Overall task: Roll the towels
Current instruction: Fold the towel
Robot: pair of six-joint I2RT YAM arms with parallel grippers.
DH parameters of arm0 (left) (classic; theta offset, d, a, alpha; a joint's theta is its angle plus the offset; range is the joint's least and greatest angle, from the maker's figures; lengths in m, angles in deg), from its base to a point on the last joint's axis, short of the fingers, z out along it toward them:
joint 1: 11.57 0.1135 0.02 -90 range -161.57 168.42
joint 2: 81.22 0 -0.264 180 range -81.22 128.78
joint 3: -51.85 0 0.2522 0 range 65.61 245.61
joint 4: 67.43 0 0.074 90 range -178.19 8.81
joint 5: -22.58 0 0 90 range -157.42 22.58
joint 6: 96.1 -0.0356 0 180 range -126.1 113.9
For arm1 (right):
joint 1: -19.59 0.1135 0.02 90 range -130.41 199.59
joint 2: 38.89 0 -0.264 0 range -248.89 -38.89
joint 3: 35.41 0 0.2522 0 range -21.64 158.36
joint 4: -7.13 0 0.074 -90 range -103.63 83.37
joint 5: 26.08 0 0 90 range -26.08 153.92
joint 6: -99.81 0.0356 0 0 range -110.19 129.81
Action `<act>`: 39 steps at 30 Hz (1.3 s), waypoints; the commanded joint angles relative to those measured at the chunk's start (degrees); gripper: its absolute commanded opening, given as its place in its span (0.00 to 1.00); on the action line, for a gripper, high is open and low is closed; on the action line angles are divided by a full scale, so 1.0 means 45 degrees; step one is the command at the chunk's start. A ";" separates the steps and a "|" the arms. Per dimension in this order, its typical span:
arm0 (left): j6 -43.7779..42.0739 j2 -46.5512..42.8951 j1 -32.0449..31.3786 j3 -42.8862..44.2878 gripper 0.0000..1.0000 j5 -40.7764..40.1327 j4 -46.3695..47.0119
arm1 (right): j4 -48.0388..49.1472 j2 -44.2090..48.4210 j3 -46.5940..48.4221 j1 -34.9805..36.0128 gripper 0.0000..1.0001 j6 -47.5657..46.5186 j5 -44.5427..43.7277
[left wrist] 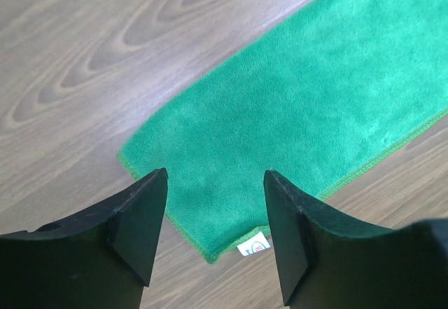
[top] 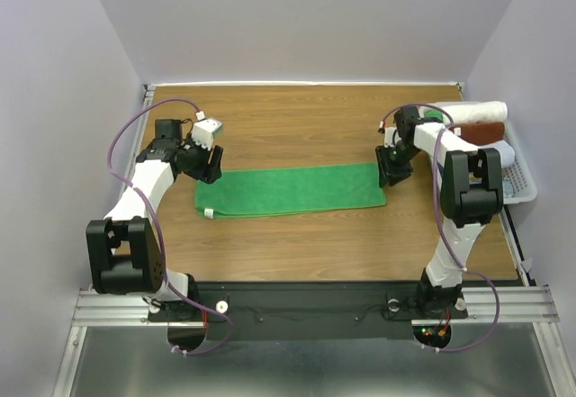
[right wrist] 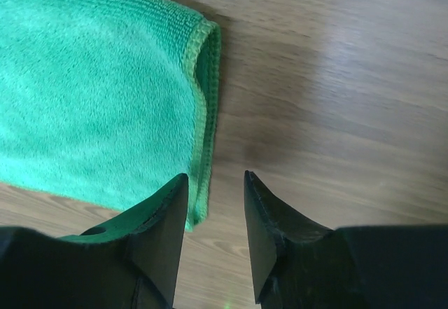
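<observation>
The bright green towel (top: 290, 190) lies flat in a long folded strip across the middle of the wooden table. It has a small white label (left wrist: 253, 244) at its near left corner. My left gripper (top: 211, 165) hovers open and empty above the towel's left end (left wrist: 294, 113). My right gripper (top: 392, 174) hovers open and empty just off the towel's right end (right wrist: 91, 106), with the folded edge beside its left finger (right wrist: 164, 232). The pale bluish-white towel is not clearly in view.
A white basket (top: 520, 179) stands at the table's right edge, holding a cream-white rolled towel (top: 475, 112) and a brown rolled towel (top: 482, 132). Walls close in the table on three sides.
</observation>
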 commanded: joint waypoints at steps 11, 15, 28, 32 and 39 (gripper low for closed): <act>0.0112 -0.0674 0.0018 0.0026 0.70 0.0146 0.0153 | 0.0662 -0.1075 0.0141 0.0075 0.41 0.0888 0.1520; 0.0171 -0.0459 -0.0001 0.0162 0.70 0.0127 0.0192 | 0.0741 -0.1075 -0.0230 0.0075 0.38 0.0888 0.2028; 0.0366 -0.0321 0.0018 0.0280 0.70 0.0166 0.0212 | 0.0858 -0.0841 -0.0777 -0.0119 0.01 0.0751 0.1639; 0.0269 -0.0458 0.0018 0.0221 0.70 0.0069 0.0153 | 0.0800 -0.0237 -0.0855 -0.0782 0.00 0.0362 0.0860; 0.0307 -0.0419 0.0018 0.0221 0.70 0.0204 0.0075 | 0.0019 0.0311 -0.0212 -0.1565 0.01 -0.0734 0.1322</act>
